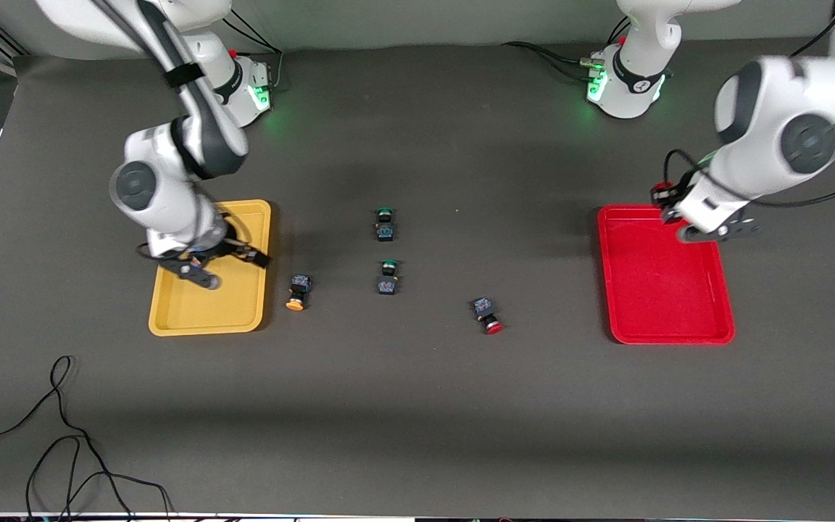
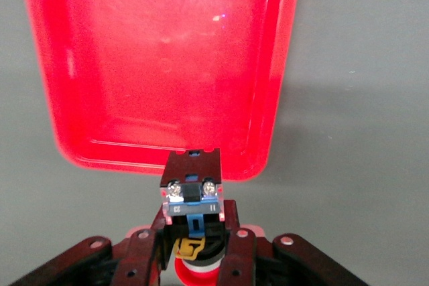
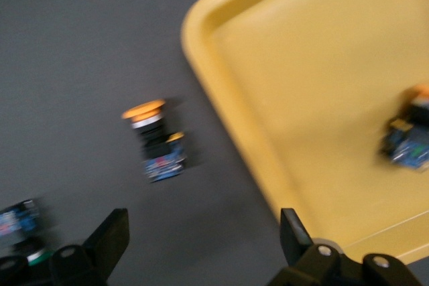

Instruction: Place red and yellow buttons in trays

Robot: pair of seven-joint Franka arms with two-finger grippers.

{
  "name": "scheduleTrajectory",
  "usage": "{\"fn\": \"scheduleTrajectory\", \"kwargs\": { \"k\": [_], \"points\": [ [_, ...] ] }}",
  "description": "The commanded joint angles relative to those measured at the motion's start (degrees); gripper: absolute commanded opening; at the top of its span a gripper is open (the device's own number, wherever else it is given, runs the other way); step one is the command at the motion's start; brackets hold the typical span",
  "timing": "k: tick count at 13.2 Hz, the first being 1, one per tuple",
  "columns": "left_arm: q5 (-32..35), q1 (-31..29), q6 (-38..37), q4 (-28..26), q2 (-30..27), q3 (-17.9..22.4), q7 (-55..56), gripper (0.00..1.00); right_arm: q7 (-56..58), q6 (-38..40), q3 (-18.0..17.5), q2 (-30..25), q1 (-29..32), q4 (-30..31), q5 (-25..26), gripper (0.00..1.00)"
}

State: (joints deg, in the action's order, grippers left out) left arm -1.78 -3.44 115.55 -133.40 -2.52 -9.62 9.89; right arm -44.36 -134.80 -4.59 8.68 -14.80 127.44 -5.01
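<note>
Clamping a red button (image 2: 192,195) over the red tray (image 1: 707,335), the left pincer (image 2: 194,246) nears delivery, while the right pincer (image 3: 201,232), fingers apart, hangs over the yellow tray (image 3: 221,51) holding one yellow button (image 3: 410,140); another yellow button (image 1: 297,291) and another red button (image 1: 488,315) lie on the surface (image 1: 417,406).

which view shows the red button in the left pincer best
The left wrist view: the red button sits close up between the left pincer's fingers, over the red tray rim. The front view partly hides it; the right wrist view misses it.

Arm shells: glossy white links joined by dark grey round joint caps.
Bases: lit by green lights; black cables are plugged in.
Straps: a black band is wrapped around the right arm.
Grippers: black finger links fastened by silver screws.
</note>
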Motion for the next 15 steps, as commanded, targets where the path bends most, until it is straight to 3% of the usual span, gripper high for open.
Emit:
{"fn": "scheduleTrajectory", "kwargs": {
  "k": [1, 5, 7, 8, 9, 12, 14, 15],
  "points": [
    [0.98, -0.34, 8.09, -2.21, 6.36, -0.05, -0.66, 0.0, -3.63, 0.24, -2.0, 7.22, 0.64, -5.27, -0.61, 1.0],
    [3.01, -1.83, 19.34, -2.74, 13.67, -0.05, -0.74, 0.03, -3.28, -7.65, -2.0, 13.73, 0.47, -5.1, 0.26, 1.0],
    [4.32, -2.36, 20.07, -2.65, 14.74, -0.05, -0.92, 0.19, -3.1, -9.33, -2.09, 15.23, 0.38, -4.92, 1.84, 1.0],
    [4.33, -2.36, 19.37, -2.65, 14.48, -0.05, -0.92, 0.63, -3.1, -9.69, -2.09, 15.75, 0.38, -4.92, 2.2, 1.0],
    [4.33, -2.36, 18.93, -2.57, 14.21, -0.05, -0.92, 0.99, -3.02, -10.47, -2.09, 16.02, 0.38, -4.84, 2.37, 0.96],
    [4.06, -1.93, 10.27, 0.32, 10.36, -0.49, 0.21, 0.99, -2.93, -12.93, -2.09, 17.34, 0.38, -4.84, 3.33, 0.91],
    [3.45, -0.27, -2.36, 8.63, 8.94, -1.01, 2.05, 0.99, -2.93, -15.04, -2.09, 18.39, 0.38, -4.75, 4.75, 0.86],
    [2.05, 1.4, -9.31, 15.12, 9.72, -1.28, 4.85, 0.99, -2.84, -15.23, -2.09, 18.48, 0.38, -4.83, 4.83, 0.71]
  ]
}}
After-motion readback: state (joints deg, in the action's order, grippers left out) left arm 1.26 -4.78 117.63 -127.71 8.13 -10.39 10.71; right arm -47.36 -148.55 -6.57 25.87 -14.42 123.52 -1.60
